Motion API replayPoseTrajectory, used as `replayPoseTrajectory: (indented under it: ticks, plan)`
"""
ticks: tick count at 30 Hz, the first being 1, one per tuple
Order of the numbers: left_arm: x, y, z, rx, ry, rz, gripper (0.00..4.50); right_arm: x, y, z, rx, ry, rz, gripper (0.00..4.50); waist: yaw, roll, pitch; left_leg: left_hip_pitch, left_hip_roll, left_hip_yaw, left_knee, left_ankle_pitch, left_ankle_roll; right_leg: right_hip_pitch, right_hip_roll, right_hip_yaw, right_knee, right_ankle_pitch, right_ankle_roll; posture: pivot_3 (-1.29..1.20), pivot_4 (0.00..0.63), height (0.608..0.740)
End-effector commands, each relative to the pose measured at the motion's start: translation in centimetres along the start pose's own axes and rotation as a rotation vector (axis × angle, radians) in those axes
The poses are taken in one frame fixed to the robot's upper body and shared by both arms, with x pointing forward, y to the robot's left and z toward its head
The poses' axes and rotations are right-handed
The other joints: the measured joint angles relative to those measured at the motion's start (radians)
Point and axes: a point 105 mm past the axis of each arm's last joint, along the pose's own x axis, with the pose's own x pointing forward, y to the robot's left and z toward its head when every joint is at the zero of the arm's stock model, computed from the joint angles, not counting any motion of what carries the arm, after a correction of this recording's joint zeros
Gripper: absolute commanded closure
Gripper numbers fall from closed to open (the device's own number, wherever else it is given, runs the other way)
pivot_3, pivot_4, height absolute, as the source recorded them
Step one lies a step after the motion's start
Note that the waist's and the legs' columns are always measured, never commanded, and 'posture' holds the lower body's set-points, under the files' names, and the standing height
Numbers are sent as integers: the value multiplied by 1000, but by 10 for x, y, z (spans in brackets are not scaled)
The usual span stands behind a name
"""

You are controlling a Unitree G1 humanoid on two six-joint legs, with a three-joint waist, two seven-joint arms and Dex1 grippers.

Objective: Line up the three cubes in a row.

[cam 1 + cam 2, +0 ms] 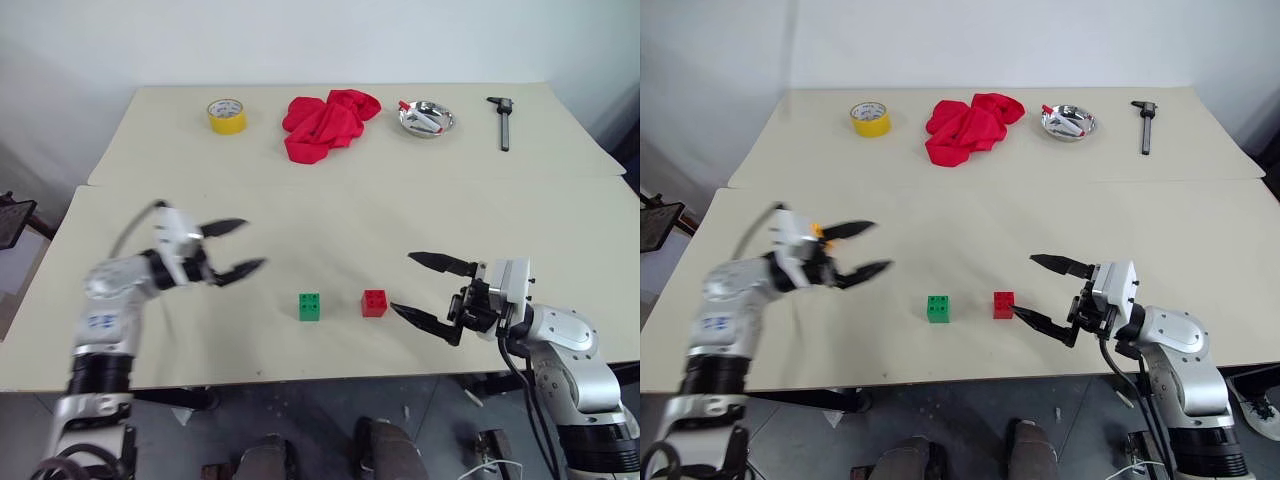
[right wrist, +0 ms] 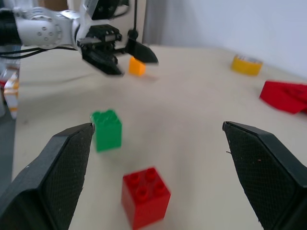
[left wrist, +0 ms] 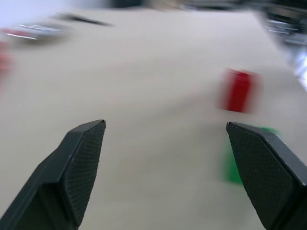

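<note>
Near the front of the tabletop (image 1: 330, 230) the green cube (image 1: 310, 307) and the red cube (image 1: 374, 302) sit side by side, studs up, a small gap between them, the green one to the robot's left of the red; both rest flat on the tabletop and neither is touched. The orange-yellow cube (image 2: 136, 66) shows in the right wrist view, beyond the green cube and right by the left gripper's fingers; whether it lies on the tabletop or hangs just off it cannot be told from that picture; in the right eye view a speck of orange (image 1: 817, 230) peeps out at the base of that gripper's fingers.

The left gripper (image 1: 232, 249) hovers over the tabletop to the left of the green cube, well apart from it, its two black fingers spread wide and pointing toward the cubes; nothing lies between them. The right gripper (image 1: 428, 290) stands to the right of the red cube, fingers likewise spread wide with nothing between them; the nearer fingertip (image 1: 1022, 314) comes just beside the red cube, and whether it touches cannot be told.

Farther back, along the rear of the tabletop, lie a yellow tape roll (image 1: 227, 115), a crumpled red cloth (image 1: 325, 124), a small metal dish (image 1: 427, 119) with something red and white in it, and a dark caliper-like tool (image 1: 502, 120) at the right.
</note>
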Motion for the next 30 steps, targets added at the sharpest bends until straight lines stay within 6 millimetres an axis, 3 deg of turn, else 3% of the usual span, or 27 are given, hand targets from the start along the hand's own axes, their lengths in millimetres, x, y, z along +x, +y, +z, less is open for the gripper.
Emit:
replayPoseTrajectory:
  ticks: [1, 2, 4, 6, 9, 14, 19, 23, 30]
  plan:
    - [-40, 16, 2, -38, -50, 282, 117, 11, -1, 19, -28, -87, -2, 0, -2, 0, 0, 0, 1, -1, 0, 0, 0, 0, -1, 0, 1, 0, 1, 0, 150, 740]
    - [-49, 19, 1, -31, -54, 356, 117, 13, -2, 19, -28, -94, -6, 0, 4, 0, 0, -1, 1, -2, 0, 0, 1, 0, -2, 0, 0, 1, 2, 0, 150, 740]
    - [-92, 27, -16, -49, -51, 648, 117, 20, -5, 20, -49, -113, -14, 0, 13, -1, 0, -1, 1, -3, 2, -1, 2, 2, -2, 0, -1, 1, 3, 0, 150, 740]
    - [-121, 21, -31, -93, -31, 819, 117, 25, -7, 21, -72, -136, -28, 0, 16, -1, 0, -1, 1, -2, 3, -2, 3, 3, -2, 1, -3, 2, 3, 0, 150, 740]
    - [-136, 10, -43, -112, 5, 932, 117, 29, -9, 23, -82, -154, -43, 0, 22, -2, 0, -1, 1, -3, 2, -2, 3, 3, -2, 1, -3, 2, 3, 0, 150, 740]
    - [-113, -3, -48, -149, 17, 861, 117, 30, -9, 22, -86, -157, -41, 0, 41, -3, -1, -2, 0, -3, 4, -2, 3, 3, -2, 1, -3, 2, 3, 0, 150, 740]
    - [-79, 23, -43, -130, 30, 718, 117, 31, -6, 20, -68, -140, -23, 0, 39, -4, -1, -1, -1, -3, 4, -2, 3, 3, -1, 1, -2, 2, 3, 0, 150, 740]
    - [-58, 59, -38, -112, 68, 609, 117, 31, -3, 19, -60, -128, -6, 0, 34, -4, -1, -2, -2, -1, 3, -1, 2, 1, 1, 0, -1, 1, 2, 0, 150, 740]
    - [-24, 71, -52, -151, 164, 384, 117, 30, 1, 21, -58, -130, -24, 0, 14, -4, -1, -1, -3, 8, 0, -2, 2, 1, 1, -2, -2, 1, 3, 0, 150, 740]
